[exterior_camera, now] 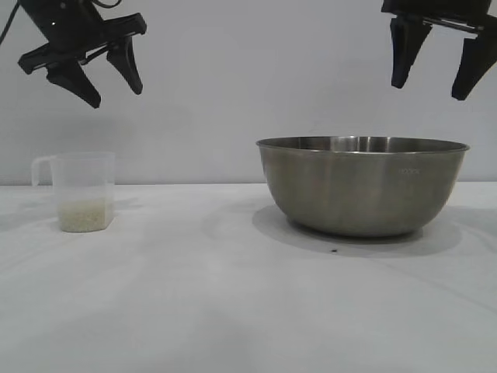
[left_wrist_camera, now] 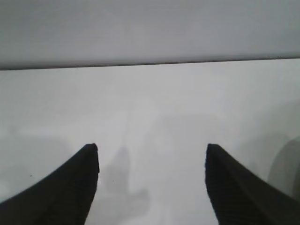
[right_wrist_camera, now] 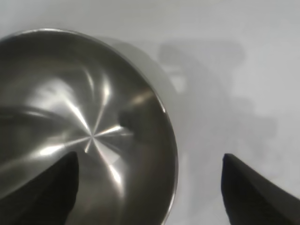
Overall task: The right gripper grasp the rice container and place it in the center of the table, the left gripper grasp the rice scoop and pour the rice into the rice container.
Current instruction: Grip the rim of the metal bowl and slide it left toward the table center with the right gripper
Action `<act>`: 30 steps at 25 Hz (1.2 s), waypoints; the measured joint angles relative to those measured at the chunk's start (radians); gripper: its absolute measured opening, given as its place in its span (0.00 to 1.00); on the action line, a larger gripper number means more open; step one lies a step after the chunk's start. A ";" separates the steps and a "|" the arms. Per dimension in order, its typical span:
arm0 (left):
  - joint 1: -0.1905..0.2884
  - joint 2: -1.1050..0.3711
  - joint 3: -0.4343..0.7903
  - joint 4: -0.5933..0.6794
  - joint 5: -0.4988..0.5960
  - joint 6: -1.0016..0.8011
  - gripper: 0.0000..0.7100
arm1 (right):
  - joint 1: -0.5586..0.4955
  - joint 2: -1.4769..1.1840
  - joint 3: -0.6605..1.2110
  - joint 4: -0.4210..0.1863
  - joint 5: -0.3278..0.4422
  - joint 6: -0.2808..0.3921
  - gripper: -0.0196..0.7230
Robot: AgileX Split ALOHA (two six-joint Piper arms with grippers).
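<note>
Steel rice container (exterior_camera: 362,186) sits directly below the spread, empty right hand (exterior_camera: 440,74), one finger (right_wrist_camera: 47,194) over its rim.

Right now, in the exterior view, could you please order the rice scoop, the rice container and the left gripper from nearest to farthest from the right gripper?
1. Rice container, directly beneath the right gripper.
2. Left gripper, raised at far left.
3. Rice scoop, on the table below the left gripper.
</note>
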 joint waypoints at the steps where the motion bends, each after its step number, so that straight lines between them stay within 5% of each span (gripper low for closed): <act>1: 0.000 0.000 0.000 0.000 0.000 0.000 0.65 | 0.000 0.014 0.000 0.000 0.000 0.000 0.79; 11: 0.000 0.000 0.000 0.000 -0.001 0.000 0.65 | 0.000 0.098 0.000 -0.004 -0.002 0.002 0.79; 23: 0.000 0.000 0.000 0.000 -0.001 0.000 0.65 | 0.000 0.152 0.000 -0.030 -0.006 0.002 0.11; 26: 0.000 0.000 0.000 0.000 -0.001 0.000 0.65 | 0.000 0.152 -0.002 -0.015 -0.004 -0.004 0.03; 30: 0.000 0.000 0.000 0.000 -0.001 0.000 0.65 | 0.000 0.152 -0.002 0.042 -0.005 -0.018 0.03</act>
